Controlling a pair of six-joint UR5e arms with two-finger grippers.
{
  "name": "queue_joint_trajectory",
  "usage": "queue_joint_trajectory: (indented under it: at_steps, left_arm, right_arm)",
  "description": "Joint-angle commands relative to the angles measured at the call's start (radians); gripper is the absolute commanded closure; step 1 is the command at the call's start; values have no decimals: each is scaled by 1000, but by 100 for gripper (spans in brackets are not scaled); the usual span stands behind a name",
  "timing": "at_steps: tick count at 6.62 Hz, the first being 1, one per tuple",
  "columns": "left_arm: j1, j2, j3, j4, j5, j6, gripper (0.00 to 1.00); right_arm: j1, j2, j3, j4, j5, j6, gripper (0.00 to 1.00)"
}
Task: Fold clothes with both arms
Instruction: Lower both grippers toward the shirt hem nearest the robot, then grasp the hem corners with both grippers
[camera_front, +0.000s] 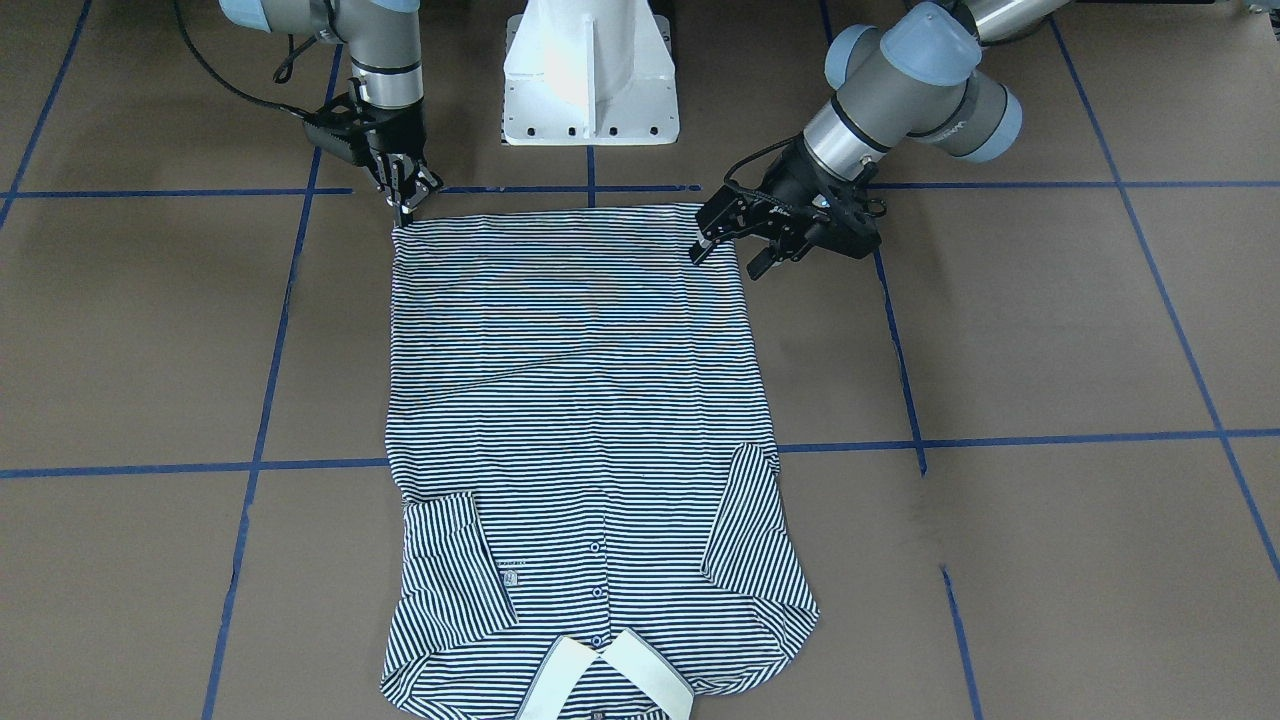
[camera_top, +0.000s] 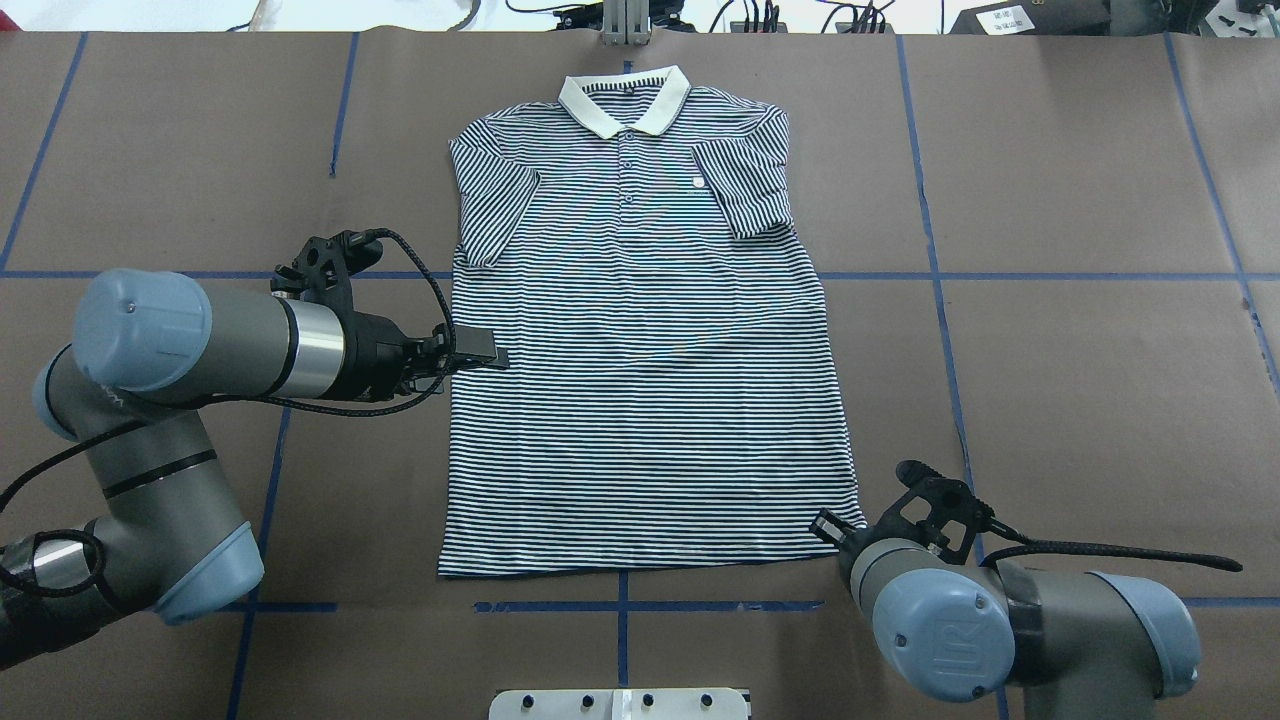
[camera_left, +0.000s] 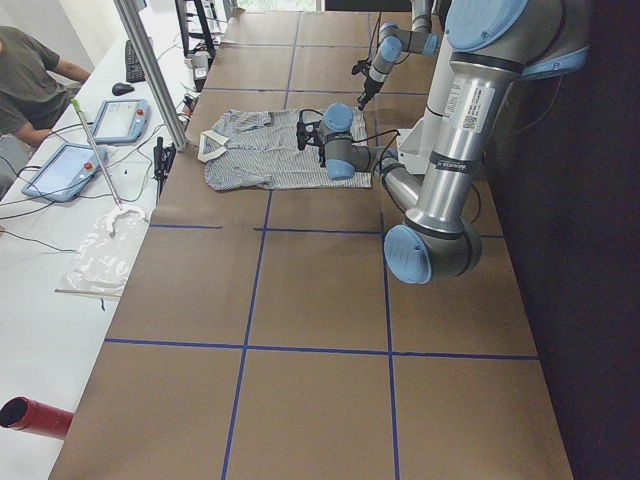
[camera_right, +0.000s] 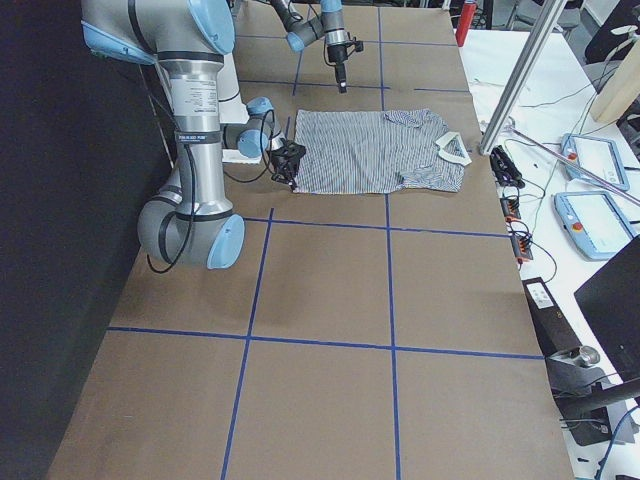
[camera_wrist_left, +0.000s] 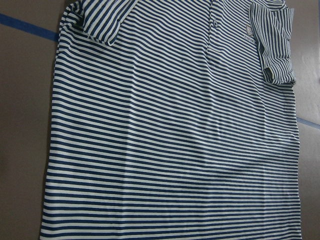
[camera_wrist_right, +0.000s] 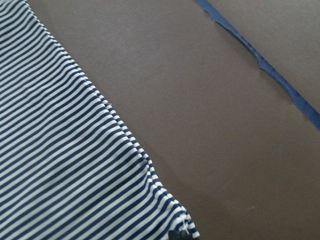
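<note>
The striped polo shirt (camera_front: 580, 400) lies flat and face up on the brown table, with its white collar (camera_top: 625, 100) at the far side and its hem toward the robot. My right gripper (camera_front: 404, 212) points down at one hem corner (camera_wrist_right: 182, 227). Its fingers are together on that corner, which looks slightly bunched. In the overhead view my right gripper (camera_top: 825, 525) sits at the same corner. My left gripper (camera_front: 730, 258) is open and hovers above the shirt's side edge without touching it. The left wrist view shows the shirt (camera_wrist_left: 175, 125) from above.
The white pedestal base (camera_front: 590, 80) stands behind the hem, between the arms. Blue tape lines (camera_front: 1000, 440) grid the table. An operator (camera_left: 30, 80) sits at a side bench with tablets (camera_left: 115, 120). A metal post (camera_right: 520, 80) rises beside the collar end.
</note>
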Motion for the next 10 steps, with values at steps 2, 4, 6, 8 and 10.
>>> queue_joint_trajectory:
  at_steps: [2, 4, 6, 8, 10]
  left_arm:
    - [207, 35, -143, 223, 217, -116, 16]
    - [305, 35, -199, 393, 305, -181, 16]
    - [354, 40, -199, 507, 342, -195, 16]
    - [358, 43, -156, 509, 342, -195, 17]
    - [359, 47, -139, 509, 342, -195, 23]
  right_arm:
    - [7, -44, 65, 0, 11, 2, 100]
    - [-3, -47, 78, 0, 23, 2, 100]
    - [-3, -50, 80, 0, 23, 0, 100]
    - [-3, -50, 79, 0, 22, 0, 100]
    - [-3, -48, 79, 0, 23, 0, 100]
